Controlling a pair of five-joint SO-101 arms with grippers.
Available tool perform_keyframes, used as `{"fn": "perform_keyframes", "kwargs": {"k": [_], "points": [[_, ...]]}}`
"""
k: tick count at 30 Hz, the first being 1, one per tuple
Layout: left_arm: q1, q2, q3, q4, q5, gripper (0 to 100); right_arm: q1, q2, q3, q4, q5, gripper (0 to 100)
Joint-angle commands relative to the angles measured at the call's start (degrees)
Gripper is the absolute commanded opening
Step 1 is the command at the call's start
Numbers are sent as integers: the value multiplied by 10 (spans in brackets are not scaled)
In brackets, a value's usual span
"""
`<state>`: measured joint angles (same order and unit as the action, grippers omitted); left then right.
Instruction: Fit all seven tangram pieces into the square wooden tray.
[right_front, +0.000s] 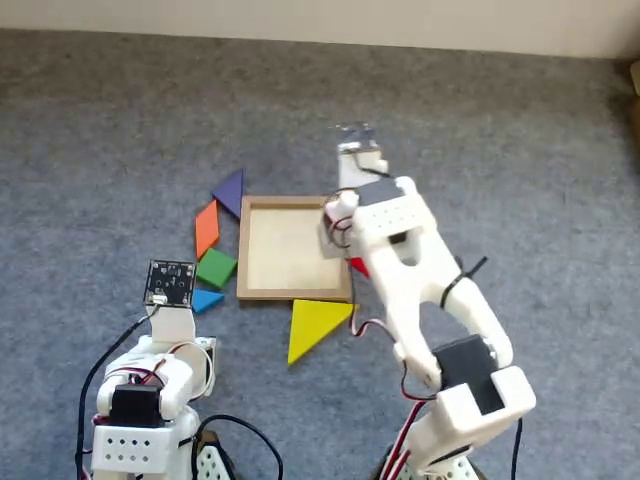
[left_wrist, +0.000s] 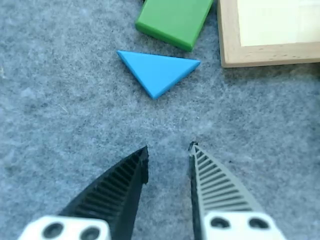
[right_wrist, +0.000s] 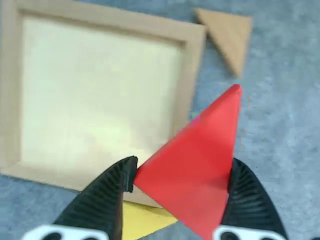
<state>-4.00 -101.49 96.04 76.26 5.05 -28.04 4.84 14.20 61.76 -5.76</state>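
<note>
At the left, the left pincer (left_wrist: 169, 150) is held spread just above the grey desk (right_front: 120, 150), and a strip of open surface is left between its tips and the blue triangle (left_wrist: 159, 72). The green square (left_wrist: 174, 19) is set just beyond that, beside the tray's near-left corner. The orange parallelogram (right_front: 206, 228) and purple triangle (right_front: 231, 190) are lined up farther along the tray's left rim. The square wooden tray (right_front: 290, 294) is placed mid-desk, with most of its pale floor exposed. The yellow triangle (right_front: 313, 326) is laid just below its near rim. At the right, the red triangle (right_wrist: 200, 160) is pinched in the right pincer (right_wrist: 182, 167) across the tray's right rim, seemingly lifted clear of it. A tan triangle (right_wrist: 229, 31) is seen just off one tray corner.
</note>
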Motion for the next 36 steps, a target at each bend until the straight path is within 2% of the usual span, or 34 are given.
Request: {"fn": "perform_keyframes", "kwargs": {"k": [1,11,19,30,32,36], "points": [[-8,-25,11,4,4,142,-43,-35,-10,-36,-4,151],[-8,-25,11,4,4,142,-92,-34,-4,-162,-95,151],[-8,-25,11,4,4,142,-88,29,27,-181,-96,151],[-8,-25,11,4,4,142,-45,48,30,-178,-95,157],[-8,-25,11,4,4,142,-46,48,30,-177,-95,182],[-8,-25,11,4,4,142,-46,48,27,-143,-97,337]]}}
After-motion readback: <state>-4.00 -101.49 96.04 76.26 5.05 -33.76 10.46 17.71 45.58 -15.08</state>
